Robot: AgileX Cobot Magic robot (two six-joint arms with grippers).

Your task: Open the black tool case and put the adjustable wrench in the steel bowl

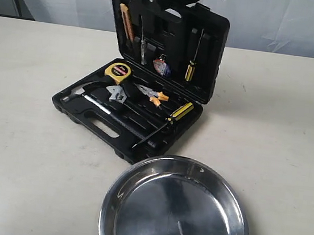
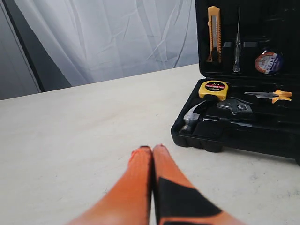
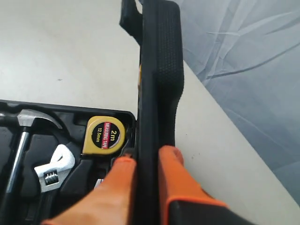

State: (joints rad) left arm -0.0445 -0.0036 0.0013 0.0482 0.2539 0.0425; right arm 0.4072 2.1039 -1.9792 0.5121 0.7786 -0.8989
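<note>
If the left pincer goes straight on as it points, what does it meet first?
Likely just the table, then the white curtain past its far edge; the black tool case sits off that line. Depth is unclear.

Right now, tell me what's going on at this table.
The right tool is clamped on the edge of the black tool case's raised lid, holding it open. The left tool is shut, gripping nothing, off to the case's side. The adjustable wrench lies in its recess in the base, and the steel bowl in front is empty.
</note>
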